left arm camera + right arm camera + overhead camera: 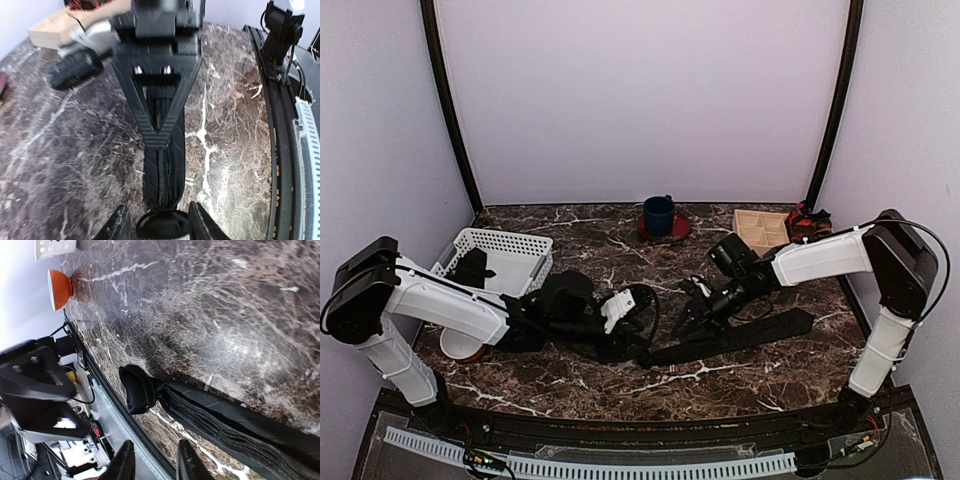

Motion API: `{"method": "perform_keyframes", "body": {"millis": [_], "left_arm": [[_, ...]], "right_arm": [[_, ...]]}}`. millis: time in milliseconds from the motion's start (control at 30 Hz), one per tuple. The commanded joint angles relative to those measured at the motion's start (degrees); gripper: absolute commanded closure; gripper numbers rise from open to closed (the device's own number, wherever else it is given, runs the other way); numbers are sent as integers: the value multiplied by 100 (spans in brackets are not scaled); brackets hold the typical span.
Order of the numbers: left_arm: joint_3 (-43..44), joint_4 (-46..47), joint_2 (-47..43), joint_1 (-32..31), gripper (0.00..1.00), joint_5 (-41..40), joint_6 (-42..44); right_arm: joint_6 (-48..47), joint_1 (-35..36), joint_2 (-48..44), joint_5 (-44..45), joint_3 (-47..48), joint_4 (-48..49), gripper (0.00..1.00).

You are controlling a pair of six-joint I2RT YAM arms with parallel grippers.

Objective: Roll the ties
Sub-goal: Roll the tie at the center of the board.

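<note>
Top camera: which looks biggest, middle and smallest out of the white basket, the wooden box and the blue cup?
1. white basket
2. wooden box
3. blue cup
The box and cup sit farther back, so they may look a bit smaller than they are.

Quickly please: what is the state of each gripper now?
Left gripper: part open, short of the rolled end of the tie, holding nothing.
Right gripper: nearly closed and still closing, holding nothing.
</note>
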Motion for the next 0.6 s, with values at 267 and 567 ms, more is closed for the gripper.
{"method": "perform_keyframes", "body": {"millis": [267,567], "left_arm": [[-1034,204,-176,-31,64,24,-426],[-451,437,510,-31,65,243,-340]], "right_arm": [[-122,349,600,197,199,-32,90],[-398,367,955,508,235,-399,92]]}}
